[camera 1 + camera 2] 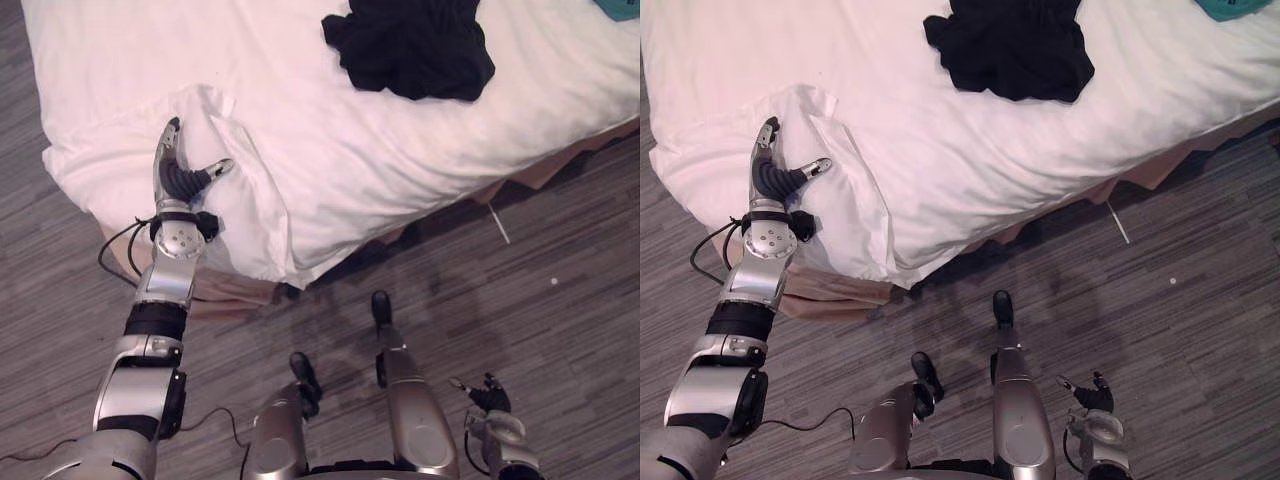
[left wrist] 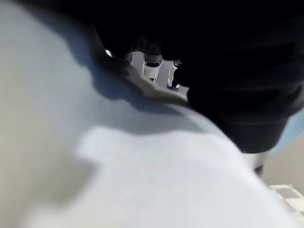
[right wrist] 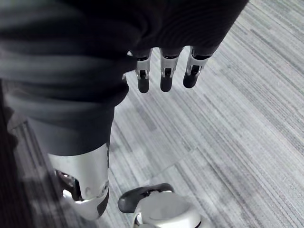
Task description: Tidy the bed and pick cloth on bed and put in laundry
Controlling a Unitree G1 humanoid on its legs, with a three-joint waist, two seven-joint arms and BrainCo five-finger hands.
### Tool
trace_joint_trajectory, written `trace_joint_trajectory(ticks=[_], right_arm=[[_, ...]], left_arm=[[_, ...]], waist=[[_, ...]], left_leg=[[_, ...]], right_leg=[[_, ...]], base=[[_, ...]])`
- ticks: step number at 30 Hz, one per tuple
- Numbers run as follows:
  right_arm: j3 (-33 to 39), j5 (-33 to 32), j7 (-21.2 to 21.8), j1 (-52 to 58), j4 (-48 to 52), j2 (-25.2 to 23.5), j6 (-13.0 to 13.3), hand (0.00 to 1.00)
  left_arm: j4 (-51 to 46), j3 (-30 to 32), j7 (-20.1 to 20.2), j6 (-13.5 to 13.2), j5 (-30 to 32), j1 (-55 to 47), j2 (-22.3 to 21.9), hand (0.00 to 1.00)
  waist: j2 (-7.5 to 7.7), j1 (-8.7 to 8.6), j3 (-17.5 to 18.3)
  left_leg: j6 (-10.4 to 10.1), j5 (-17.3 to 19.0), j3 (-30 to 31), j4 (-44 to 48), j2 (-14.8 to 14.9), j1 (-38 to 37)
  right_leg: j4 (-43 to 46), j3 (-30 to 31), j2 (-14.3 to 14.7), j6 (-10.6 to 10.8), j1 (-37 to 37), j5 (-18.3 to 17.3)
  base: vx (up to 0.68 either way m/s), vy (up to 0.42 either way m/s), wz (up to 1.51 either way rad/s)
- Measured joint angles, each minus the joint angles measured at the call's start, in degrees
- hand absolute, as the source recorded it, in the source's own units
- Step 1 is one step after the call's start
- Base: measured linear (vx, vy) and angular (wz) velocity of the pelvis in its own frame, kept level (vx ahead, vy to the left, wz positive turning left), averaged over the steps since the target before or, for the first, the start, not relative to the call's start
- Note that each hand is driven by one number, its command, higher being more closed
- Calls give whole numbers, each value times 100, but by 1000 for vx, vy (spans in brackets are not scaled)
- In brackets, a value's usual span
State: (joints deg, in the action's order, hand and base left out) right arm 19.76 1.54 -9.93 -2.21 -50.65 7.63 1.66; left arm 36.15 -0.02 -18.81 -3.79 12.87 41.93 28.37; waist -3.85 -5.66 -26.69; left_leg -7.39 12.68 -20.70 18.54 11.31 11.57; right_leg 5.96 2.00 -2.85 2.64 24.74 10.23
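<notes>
Off the bed's (image 1: 420, 170) near edge, closest to the robot, the right hand (image 1: 490, 400) hangs low over the grey plank floor (image 1: 570, 310), well apart from the mattress. Its fingers (image 3: 164, 78) point down, loosely straight with small gaps between them, and hold nothing.

At the bed's near left corner the left hand (image 1: 176, 178) lies on the white sheet (image 1: 245, 200), which is bunched there into a raised fold running down over the edge. The fingers stretch straight and together toward the bed's far side, flat against the fabric, and the thumb sticks out sideways toward the fold; nothing is pinched or wrapped. In the left wrist view the pale sheet rises close in front of the fingertips (image 2: 153, 66).

Farther across the bed, toward its far right part, the black cloth (image 1: 410, 45) sits crumpled in a heap on the cover, well apart from both hands. Beyond it, at the bed's far right corner, a teal item (image 1: 622, 8) shows partly.
</notes>
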Motion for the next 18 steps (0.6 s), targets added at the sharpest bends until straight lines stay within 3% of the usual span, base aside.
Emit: trace_joint_trajectory(ticks=[7,11,12,17,18], right_arm=[[-6,-279,-11,52,220,-5,34,0],[427,-448,-12,167,243,85,25,0],[569,-508,-13,178,217,140,20,0],[1297,-730,-100,308,144,349,-66,0],[1531,-788,-152,355,208,433,-97,0]], left_arm=[[447,-184,276,102,481,216,249,100],[402,-115,539,103,571,-390,241,100],[324,-8,602,84,571,-635,227,0],[82,968,633,84,477,-2155,-163,0],[-126,1333,621,118,369,-2703,-377,0]], waist=[[39,14,-23],[44,14,-3],[37,14,37],[26,49,547],[8,127,732]], left_leg=[[49,175,-42,266,46,-53],[24,148,16,-19,-2,-548],[16,119,18,-134,-35,-643],[-32,-121,171,-676,-138,-1080],[-44,-168,189,-858,-150,-1269]], right_leg=[[79,25,-15,19,-134,-12],[-86,-77,-45,60,-672,-51],[-133,-94,-64,62,-744,-52],[-459,-320,-111,67,-1194,-54],[-585,-373,-102,67,-1381,-54]], base=[[-58,-8,-3],[4,1,6],[37,5,10],[88,5,20],[106,13,11]])
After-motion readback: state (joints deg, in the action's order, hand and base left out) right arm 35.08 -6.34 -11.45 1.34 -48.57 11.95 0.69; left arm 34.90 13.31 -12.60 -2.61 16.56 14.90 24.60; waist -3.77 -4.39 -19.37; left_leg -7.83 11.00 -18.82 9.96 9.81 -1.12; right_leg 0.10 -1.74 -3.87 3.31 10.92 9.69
